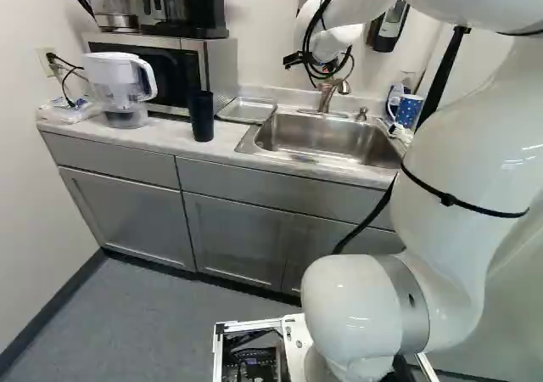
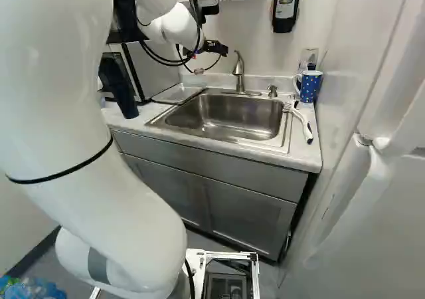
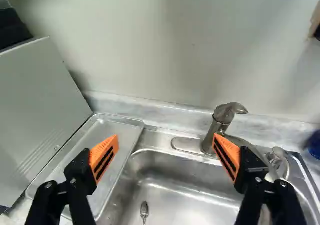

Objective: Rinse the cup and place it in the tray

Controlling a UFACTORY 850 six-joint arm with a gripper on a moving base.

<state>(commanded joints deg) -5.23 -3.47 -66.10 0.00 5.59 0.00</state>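
Note:
My gripper (image 2: 214, 48) hangs over the sink (image 2: 219, 116) in the right base view. In the wrist view the gripper (image 3: 166, 146) stands wide open, nothing between its orange pads. The metal tray (image 3: 112, 130) lies on the counter left of the sink in the left base view, beside the microwave. A dark tumbler (image 1: 201, 115) stands upright in front of that tray (image 1: 247, 109). A blue dotted mug (image 2: 309, 86) stands at the counter's far corner, right of the faucet (image 2: 240, 70). Which of the two is the cup, I cannot tell.
A microwave (image 1: 157, 70) and a water pitcher (image 1: 121, 85) stand on the counter. A white-handled brush (image 2: 302, 122) lies beside the sink. A small metal utensil (image 3: 144, 211) shows in the sink. The wall rises behind the faucet; a soap dispenser (image 2: 286, 3) hangs there.

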